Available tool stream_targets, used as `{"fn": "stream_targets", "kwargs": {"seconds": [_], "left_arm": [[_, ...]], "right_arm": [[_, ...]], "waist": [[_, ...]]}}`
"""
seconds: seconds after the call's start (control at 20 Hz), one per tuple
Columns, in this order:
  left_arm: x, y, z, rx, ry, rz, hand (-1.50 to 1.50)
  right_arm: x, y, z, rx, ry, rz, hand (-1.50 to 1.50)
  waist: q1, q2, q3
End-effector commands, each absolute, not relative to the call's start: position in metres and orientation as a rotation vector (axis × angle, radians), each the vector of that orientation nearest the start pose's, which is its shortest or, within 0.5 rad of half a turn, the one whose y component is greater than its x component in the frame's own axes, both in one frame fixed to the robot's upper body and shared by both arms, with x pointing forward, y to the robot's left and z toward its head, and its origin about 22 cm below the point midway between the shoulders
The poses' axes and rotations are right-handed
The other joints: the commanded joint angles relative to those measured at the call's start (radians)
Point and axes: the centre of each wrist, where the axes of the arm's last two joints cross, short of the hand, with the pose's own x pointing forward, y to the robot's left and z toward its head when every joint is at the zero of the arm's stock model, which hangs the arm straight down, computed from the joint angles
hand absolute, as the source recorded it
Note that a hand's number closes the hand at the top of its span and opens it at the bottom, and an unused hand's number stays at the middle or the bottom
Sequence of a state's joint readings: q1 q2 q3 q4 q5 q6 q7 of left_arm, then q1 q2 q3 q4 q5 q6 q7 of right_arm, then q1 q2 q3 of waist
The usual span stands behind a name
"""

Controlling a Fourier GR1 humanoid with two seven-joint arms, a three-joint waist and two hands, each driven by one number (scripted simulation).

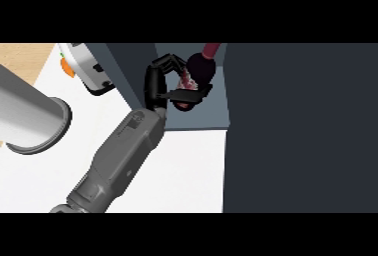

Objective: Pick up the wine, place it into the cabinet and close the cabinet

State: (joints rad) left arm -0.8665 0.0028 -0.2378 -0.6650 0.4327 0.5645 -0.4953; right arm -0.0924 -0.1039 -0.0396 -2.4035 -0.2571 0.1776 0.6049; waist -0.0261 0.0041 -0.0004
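Hand curled round dark glossy wine bottle.

The worktop looks white, smooth and matt. At its far left corner a strip of wood shows, pale brown. The cabinet is dark blue-grey, flat and dull, with no shine. The wine is a dark bottle that looks like glossy glass, with a reddish neck. The hand around it is black, like smooth plastic. Its forearm is grey and matt. The big grey tube at the left looks like brushed metal with a soft shine.
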Motion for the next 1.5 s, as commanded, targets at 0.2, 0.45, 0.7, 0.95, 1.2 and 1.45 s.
{"fn": "stream_targets", "kwargs": {"seconds": [0.2, 0.45, 0.7, 0.95, 1.2, 1.45], "left_arm": [[0.411, 0.090, 0.035, 0.196, -1.928, 0.124, 1.50], [0.428, 0.085, 0.055, 0.199, -1.925, 0.125, 1.50], [0.427, 0.096, 0.039, 0.196, -1.876, 0.186, 1.50], [0.431, 0.099, 0.043, 0.105, -1.835, 0.304, 1.50], [0.421, 0.112, 0.013, 0.110, -1.816, 0.307, 1.50], [0.427, 0.106, 0.024, 0.144, -1.824, 0.289, 1.50]], "right_arm": [[0.127, -0.238, 0.202, 0.287, -1.917, 0.319, -1.50], [0.151, -0.226, 0.191, 0.323, -1.918, 0.321, -1.50], [0.137, -0.238, 0.201, 0.316, -1.918, 0.312, -1.50], [0.154, -0.230, 0.204, 0.318, -1.922, 0.318, -1.50], [0.151, -0.228, 0.203, 0.323, -1.903, 0.314, -1.50], [0.156, -0.222, 0.206, 0.313, -1.917, 0.324, -1.50]], "waist": [[-0.024, 0.001, 0.000], [-0.023, 0.007, 0.000], [-0.023, 0.005, 0.000], [-0.028, 0.011, -0.001], [-0.028, 0.011, -0.001], [-0.030, 0.012, -0.001]]}}
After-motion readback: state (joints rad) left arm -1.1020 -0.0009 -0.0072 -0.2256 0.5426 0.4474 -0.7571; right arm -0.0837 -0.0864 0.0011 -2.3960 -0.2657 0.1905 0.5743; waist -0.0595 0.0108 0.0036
